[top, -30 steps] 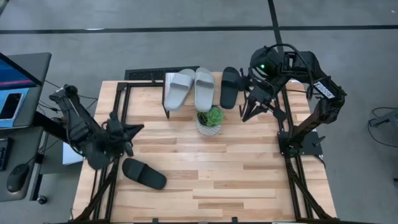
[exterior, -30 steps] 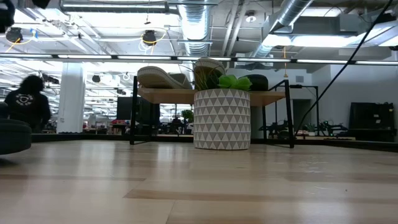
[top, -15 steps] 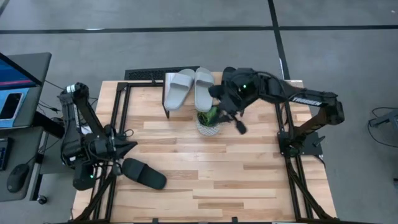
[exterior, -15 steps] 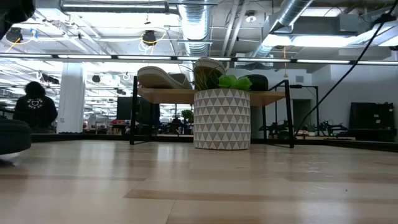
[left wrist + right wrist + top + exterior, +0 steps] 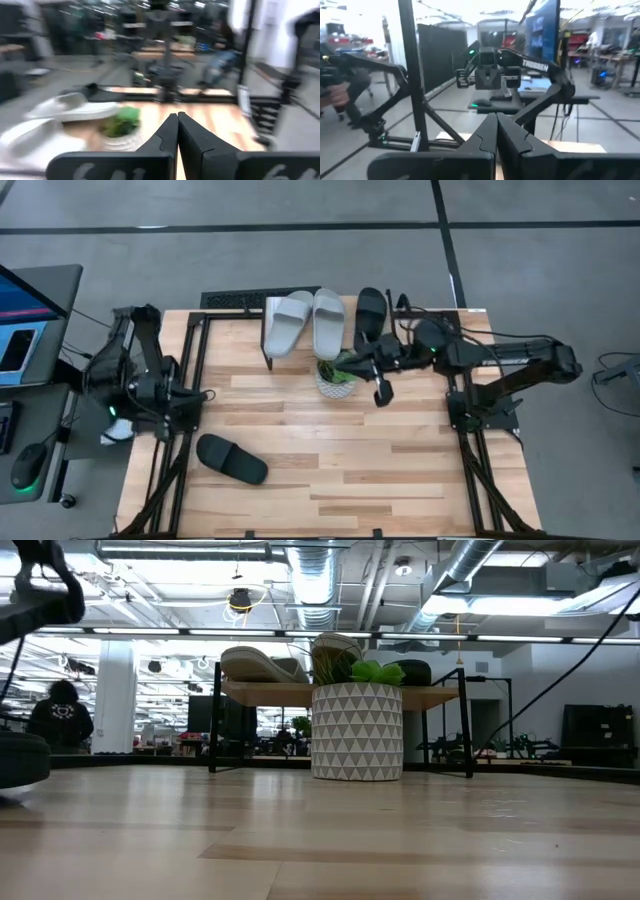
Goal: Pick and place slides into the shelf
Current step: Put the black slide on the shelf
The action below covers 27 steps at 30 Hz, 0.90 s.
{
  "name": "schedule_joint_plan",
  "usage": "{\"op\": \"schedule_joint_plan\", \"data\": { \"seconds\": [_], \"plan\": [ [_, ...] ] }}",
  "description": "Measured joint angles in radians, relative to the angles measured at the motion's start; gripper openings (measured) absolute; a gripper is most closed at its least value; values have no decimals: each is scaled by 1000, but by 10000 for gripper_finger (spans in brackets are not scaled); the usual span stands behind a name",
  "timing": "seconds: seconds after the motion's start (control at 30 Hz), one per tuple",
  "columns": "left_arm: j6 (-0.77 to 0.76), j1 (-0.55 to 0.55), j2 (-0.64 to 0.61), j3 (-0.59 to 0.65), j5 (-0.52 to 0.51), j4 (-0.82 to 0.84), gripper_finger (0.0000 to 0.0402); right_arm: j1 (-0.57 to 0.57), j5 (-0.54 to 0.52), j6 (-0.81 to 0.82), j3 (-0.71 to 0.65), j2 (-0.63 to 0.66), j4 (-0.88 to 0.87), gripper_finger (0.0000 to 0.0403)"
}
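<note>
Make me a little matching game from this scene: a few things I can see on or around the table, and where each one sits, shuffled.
Things:
1. light grey slides
2. black slide on the table
3. potted plant
4. right tool

Places:
A. lying alone on the table near the left arm's side
B. side by side on top of the shelf
C. shut, above the table just beside the plant
D. on the table in front of the shelf

Pairs: 1-B, 2-A, 3-D, 4-C

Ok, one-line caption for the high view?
Three slides on the shelf, one black slide left on the table, both grippers shut and empty.
</note>
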<state>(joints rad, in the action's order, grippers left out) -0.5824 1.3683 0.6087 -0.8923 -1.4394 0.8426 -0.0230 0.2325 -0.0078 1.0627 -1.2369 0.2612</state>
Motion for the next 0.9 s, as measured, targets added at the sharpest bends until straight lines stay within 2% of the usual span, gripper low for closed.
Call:
{"op": "schedule_joint_plan", "data": {
  "seconds": [0.1,0.23,0.33,0.47,0.53,0.63,0.7,0.83,0.9],
  "plan": [
    [328,-4,-46,0,190,-267,0,39,-3,-3,-43,40,18,0],
    [855,-61,-76,-1,593,-699,0,87,-4,-33,-78,71,16,0],
    [1042,-122,-95,-2,800,-786,0,117,-5,-54,-79,83,14,0],
    [1043,-229,-119,1,999,-714,0,156,-2,-95,-79,105,-12,0],
    [1040,-298,-119,16,1073,-737,0,169,-1,-96,-79,123,-47,0],
    [1012,-421,-122,57,1253,-786,0,181,-2,-91,-79,150,-94,0],
    [970,-517,-123,93,1350,-839,0,187,-3,-90,-79,163,-104,0],
    [836,-716,-93,191,1456,-940,0,188,-2,-79,-79,183,-104,0],
    [746,-810,-64,246,1555,-1015,0,188,-2,-73,-79,194,-120,0]
  ]
}}
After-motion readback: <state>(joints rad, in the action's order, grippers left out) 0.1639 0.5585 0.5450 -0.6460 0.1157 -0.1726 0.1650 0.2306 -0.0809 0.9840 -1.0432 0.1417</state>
